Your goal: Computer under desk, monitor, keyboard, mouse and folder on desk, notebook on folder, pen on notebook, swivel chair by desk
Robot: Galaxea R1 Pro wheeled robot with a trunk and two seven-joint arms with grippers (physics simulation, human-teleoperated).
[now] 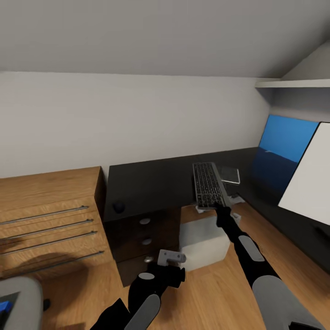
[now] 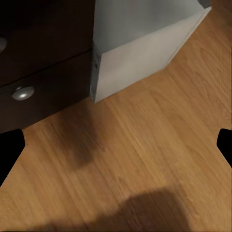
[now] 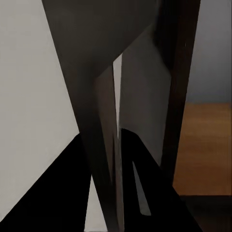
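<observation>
Right gripper is clamped on the near end of the keyboard, which I am carrying tilted above the front edge of the dark desk. Nearer to me, my left gripper hangs idle with its fingers spread wide, low in front of the desk drawers, over the wooden floor (its wrist camera looks down at bare boards and a corner of the computer). That pale computer sits on the floor in the desk's knee space, so its part of the job looks done.

By my reading, the step in hand is placing the keyboard beside the monitor, which stands on the right wing of the desk. Next I judge I must swing it right, level it and lower it flat near the screen.

Keyboard: a slim slab, dark keys in a pale frame, long side running away from me. Just beyond it a small dark device lies on the desk. Far left, near the front corner, rests what may be the mouse.
</observation>
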